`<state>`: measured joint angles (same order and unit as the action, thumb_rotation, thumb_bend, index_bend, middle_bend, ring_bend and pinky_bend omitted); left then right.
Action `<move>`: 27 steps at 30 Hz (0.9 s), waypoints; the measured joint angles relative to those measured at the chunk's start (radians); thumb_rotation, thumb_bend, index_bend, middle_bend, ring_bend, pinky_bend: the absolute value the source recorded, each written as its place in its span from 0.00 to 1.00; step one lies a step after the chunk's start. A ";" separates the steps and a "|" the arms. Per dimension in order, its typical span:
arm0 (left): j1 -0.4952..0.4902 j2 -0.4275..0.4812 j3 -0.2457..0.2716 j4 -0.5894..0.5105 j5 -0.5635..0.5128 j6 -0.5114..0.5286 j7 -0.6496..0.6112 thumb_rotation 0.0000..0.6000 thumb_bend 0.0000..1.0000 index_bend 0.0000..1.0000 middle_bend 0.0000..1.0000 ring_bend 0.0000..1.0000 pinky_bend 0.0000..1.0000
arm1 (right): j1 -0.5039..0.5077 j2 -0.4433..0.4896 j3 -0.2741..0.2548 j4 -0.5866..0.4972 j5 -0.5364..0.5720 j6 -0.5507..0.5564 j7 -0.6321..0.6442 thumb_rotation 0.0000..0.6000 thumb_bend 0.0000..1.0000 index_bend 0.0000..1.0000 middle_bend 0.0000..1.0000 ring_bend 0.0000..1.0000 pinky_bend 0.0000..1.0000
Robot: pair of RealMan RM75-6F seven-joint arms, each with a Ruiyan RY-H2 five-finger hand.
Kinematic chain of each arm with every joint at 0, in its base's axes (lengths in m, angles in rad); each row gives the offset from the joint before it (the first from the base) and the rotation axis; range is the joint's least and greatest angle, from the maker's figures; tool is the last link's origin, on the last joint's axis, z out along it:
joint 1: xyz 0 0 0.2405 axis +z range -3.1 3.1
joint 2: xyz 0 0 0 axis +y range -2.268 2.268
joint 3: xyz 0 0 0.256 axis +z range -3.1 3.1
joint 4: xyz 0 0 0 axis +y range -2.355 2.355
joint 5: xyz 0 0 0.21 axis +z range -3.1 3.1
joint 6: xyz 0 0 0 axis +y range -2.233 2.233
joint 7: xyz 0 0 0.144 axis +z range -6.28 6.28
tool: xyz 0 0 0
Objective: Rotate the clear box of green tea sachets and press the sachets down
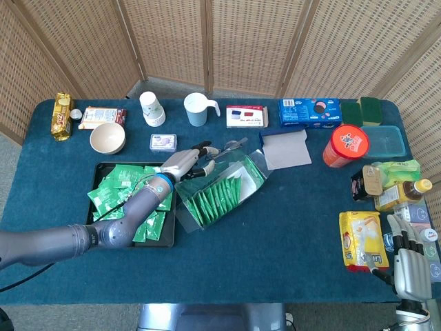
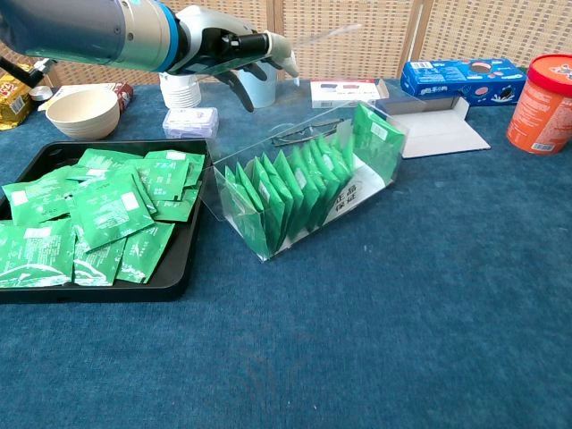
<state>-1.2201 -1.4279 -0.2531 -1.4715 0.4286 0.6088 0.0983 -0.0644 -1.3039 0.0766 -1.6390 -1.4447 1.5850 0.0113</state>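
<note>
The clear box [image 1: 222, 190] lies askew on the blue cloth, its right end turned toward the table's far side. A row of green tea sachets [image 1: 219, 196] stands leaning inside it [image 2: 284, 193]. My left hand [image 1: 186, 162] is at the box's far left corner and holds the raised clear lid flap [image 2: 308, 40] with curled fingers [image 2: 234, 46]. My right hand [image 1: 411, 266] hangs at the table's front right corner, fingers apart, holding nothing. It does not show in the chest view.
A black tray [image 1: 100, 167] of loose green sachets sits left of the box [image 2: 183, 273]. Glasses [image 2: 304, 135] lie just behind the box. A white open carton [image 1: 284, 148], a red tub [image 1: 346, 146], a bowl [image 1: 107, 138] and a small lilac box [image 1: 163, 142] stand further back.
</note>
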 measured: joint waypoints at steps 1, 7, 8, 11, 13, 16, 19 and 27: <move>0.003 0.003 0.002 -0.001 0.001 0.000 -0.002 0.19 0.48 0.14 0.00 0.00 0.24 | 0.000 0.000 0.000 0.000 0.000 0.000 0.000 1.00 0.34 0.00 0.00 0.00 0.06; 0.020 0.024 0.019 -0.010 0.014 0.010 -0.006 0.18 0.48 0.11 0.00 0.00 0.24 | 0.000 0.000 0.001 -0.001 -0.002 0.001 -0.001 1.00 0.34 0.00 0.00 0.00 0.06; 0.023 0.028 0.024 -0.013 0.016 0.011 -0.005 0.18 0.48 0.10 0.00 0.00 0.24 | 0.000 -0.001 0.001 -0.002 -0.003 0.001 -0.001 1.00 0.34 0.00 0.00 0.00 0.06; 0.034 0.043 0.038 -0.022 0.020 0.018 -0.003 0.18 0.48 0.09 0.00 0.00 0.24 | 0.001 -0.001 0.000 -0.003 -0.005 0.000 -0.003 1.00 0.34 0.00 0.00 0.00 0.06; 0.042 0.050 0.043 -0.028 0.024 0.028 -0.002 0.18 0.48 0.09 0.00 0.00 0.24 | 0.002 -0.002 0.001 -0.004 -0.006 -0.001 -0.005 1.00 0.34 0.00 0.00 0.00 0.06; 0.059 0.066 0.055 -0.043 0.031 0.045 -0.002 0.18 0.48 0.09 0.00 0.00 0.24 | 0.004 -0.003 0.001 -0.005 -0.008 -0.002 -0.007 1.00 0.34 0.00 0.00 0.00 0.06; 0.074 0.082 0.071 -0.057 0.035 0.052 0.000 0.18 0.48 0.09 0.00 0.00 0.24 | 0.007 -0.004 0.002 -0.005 -0.009 -0.006 -0.008 1.00 0.34 0.00 0.00 0.00 0.06; 0.085 0.103 0.131 -0.057 0.023 0.069 0.053 0.18 0.48 0.05 0.00 0.00 0.24 | 0.014 -0.008 0.002 -0.006 -0.013 -0.013 -0.011 1.00 0.34 0.00 0.00 0.00 0.06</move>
<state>-1.1349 -1.3254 -0.1223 -1.5286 0.4521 0.6782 0.1512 -0.0500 -1.3123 0.0789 -1.6455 -1.4581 1.5716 -0.0001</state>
